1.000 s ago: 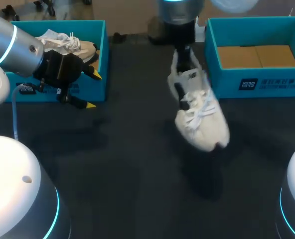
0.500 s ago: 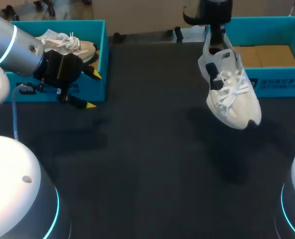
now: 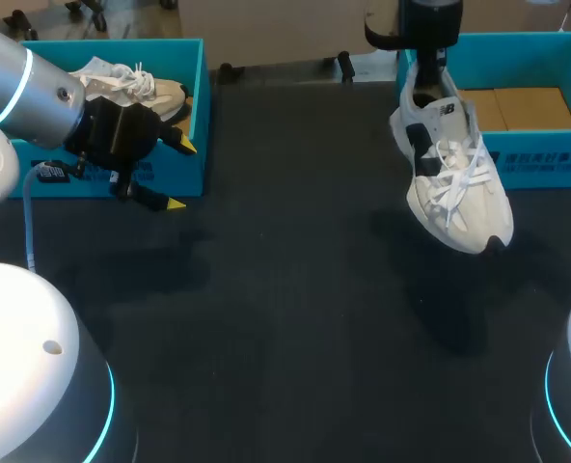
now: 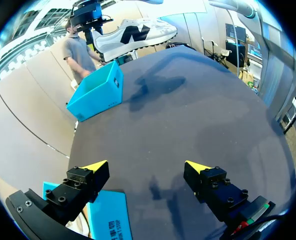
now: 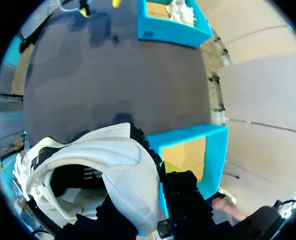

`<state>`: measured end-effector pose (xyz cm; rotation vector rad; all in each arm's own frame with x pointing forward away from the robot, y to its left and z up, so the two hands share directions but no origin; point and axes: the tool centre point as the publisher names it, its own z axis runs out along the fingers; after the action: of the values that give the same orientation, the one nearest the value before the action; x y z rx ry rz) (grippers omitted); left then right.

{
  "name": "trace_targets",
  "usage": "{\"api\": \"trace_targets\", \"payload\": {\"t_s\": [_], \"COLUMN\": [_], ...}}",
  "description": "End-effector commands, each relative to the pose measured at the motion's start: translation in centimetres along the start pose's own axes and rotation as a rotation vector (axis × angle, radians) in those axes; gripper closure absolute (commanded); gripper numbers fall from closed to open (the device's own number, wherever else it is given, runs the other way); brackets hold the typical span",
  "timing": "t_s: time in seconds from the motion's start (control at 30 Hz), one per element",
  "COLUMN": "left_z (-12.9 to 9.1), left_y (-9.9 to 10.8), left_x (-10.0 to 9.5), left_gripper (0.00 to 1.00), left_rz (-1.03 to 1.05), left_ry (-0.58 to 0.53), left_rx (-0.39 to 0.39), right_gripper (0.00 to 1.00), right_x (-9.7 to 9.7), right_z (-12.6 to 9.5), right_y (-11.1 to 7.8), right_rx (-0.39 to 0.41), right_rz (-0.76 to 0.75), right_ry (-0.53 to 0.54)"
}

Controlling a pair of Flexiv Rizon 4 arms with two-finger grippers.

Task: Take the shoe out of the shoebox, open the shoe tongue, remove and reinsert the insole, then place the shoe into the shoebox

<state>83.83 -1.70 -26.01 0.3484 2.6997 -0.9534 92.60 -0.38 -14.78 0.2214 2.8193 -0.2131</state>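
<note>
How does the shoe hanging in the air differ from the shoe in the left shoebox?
The hanging shoe is gripped at its heel by the right jaws, toe down, above the table; the boxed shoe lies in the left shoebox, untouched. The hanging shoe shows dark side markings; none show on the boxed shoe. Both are pale with white laces.
</note>
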Motion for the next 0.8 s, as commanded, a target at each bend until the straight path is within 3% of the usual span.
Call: {"api": "trace_targets", "payload": {"t_s": [0.03,0.17,0.43,0.7,0.8], "left_z": [0.0,0.0,0.0,0.0,0.0], "left_y": [0.0,0.0,0.0,0.0,0.0], "left_x": [0.0,0.0,0.0,0.0,0.0], "left_gripper": [0.0,0.0,0.0,0.0,0.0], "left_rz": [0.001,0.001,0.001,0.001,0.001], "left_ry": [0.001,0.001,0.001,0.001,0.001], "left_rx": [-0.003,-0.003,-0.003,-0.003,-0.003], "right_gripper": [1.0,1.0,1.0,1.0,1.0], "right_x": [-1.9,-3.2,-6.3,-9.3,-10.9], "right_z": [0.2,1.1,2.6,3.9,4.2], "right_y": [-1.7,-3.9,-8.3,-12.7,-14.0], "right_rx": [0.018,0.061,0.072,0.046,0.076], "right_rz": [0.023,0.032,0.057,0.094,0.089], "right_ry": [0.005,0.029,0.079,0.068,0.055]}}
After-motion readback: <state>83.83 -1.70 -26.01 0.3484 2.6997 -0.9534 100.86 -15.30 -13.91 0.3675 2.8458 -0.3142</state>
